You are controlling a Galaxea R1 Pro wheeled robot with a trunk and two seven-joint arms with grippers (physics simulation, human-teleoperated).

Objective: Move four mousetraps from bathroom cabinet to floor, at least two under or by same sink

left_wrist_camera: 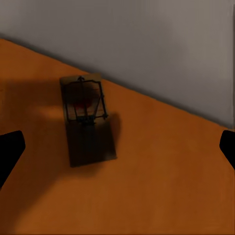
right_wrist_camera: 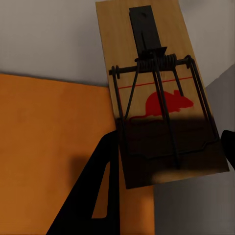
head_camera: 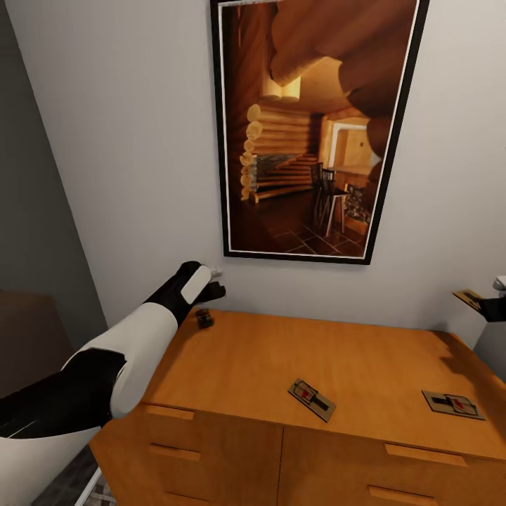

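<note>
The left fingers (head_camera: pixel 211 280) hang spread open above a mousetrap (left_wrist_camera: pixel 88 119) lying near the cabinet's (head_camera: pixel 232 372) back left corner by the wall. Two more traps (head_camera: pixel 311 399) (head_camera: pixel 453 404) lie flat on the cabinet top. Past its right end, the right fingers (head_camera: pixel 490 306) grip a fourth trap (right_wrist_camera: pixel 159 88) in the air.

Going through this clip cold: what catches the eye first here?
The large framed log-cabin picture on the wall above the orange-brown cabinet. Two mousetraps lie on its top, one mid-front and one near the right edge; a third lies below the open left gripper, and the right gripper holds a fourth.
</note>
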